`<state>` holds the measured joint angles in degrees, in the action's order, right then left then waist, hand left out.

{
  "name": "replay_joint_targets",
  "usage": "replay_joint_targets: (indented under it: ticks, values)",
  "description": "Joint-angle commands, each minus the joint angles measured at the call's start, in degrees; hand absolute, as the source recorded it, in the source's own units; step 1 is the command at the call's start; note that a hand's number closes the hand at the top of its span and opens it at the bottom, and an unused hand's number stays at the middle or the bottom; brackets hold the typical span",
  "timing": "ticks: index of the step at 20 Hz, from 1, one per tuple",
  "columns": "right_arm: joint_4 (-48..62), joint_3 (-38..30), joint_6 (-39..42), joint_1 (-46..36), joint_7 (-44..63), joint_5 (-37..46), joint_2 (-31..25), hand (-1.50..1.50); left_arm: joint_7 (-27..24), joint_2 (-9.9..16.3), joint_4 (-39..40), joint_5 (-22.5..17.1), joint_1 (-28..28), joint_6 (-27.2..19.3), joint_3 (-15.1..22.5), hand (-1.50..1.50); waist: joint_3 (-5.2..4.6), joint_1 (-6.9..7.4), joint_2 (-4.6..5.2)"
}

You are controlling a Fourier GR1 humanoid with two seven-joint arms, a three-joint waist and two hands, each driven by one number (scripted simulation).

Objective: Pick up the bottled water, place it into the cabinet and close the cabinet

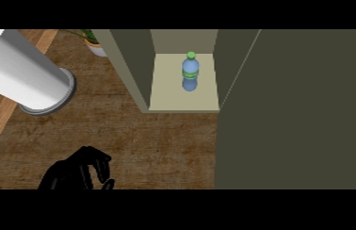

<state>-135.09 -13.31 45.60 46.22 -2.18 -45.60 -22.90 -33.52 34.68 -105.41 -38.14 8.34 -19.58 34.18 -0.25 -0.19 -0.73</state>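
The bottled water [190, 71], blue with a green cap and a green label band, stands upright on the pale shelf [167, 96] inside the olive cabinet, near the middle of the compartment. No hand touches it. My left hand [75, 171] shows at the lower left over the wooden counter, well short of the cabinet, its black fingers relaxed and holding nothing. My right hand does not show. The cabinet door [292, 111] stands open as a broad dark olive panel filling the right side of the view.
A thick grey-white cylinder [31, 78] slants across the upper left, above the counter's left edge. A potted plant [93, 41] in a white pot sits behind the cabinet's left wall [128, 69]. Brown wooden counter [160, 149] stretches between my hand and the cabinet.
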Motion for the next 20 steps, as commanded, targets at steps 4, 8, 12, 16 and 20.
replay_joint_targets:
  ticks: [4,8,12,16,20]
  values:
    - [-17.9,2.94,-1.19,1.09,4.11,7.29,-0.18,1.5,-1.94,5.93,-4.79,-4.69,4.92,4.5,-7.11,-1.5,-0.24,0.27,-0.23]
    - [-17.62,6.36,-0.09,0.12,5.14,8.66,-0.78,1.5,-2.04,9.38,-4.85,-7.82,8.27,6.21,-12.02,-1.5,-0.31,0.44,-0.41]
    - [-18.18,9.13,0.14,-2.7,6.6,8.59,-2.46,1.5,-2.07,12.11,-6.51,-9.22,11.3,7.81,-14.34,-1.5,-0.5,1.28,-0.81]
    - [-18.0,13.04,-1.02,-6.34,8.27,9.74,-2.71,1.5,-2.88,13.32,-6.35,-10.98,13.37,9.78,-16.72,-1.5,-0.68,1.29,-0.94]
    - [-16.69,16.18,-1.8,-11.96,10.88,10.66,-4.52,1.5,-2.57,15.03,-7.86,-13.16,14.47,12.32,-18.68,-1.5,-0.86,2.24,-1.06]
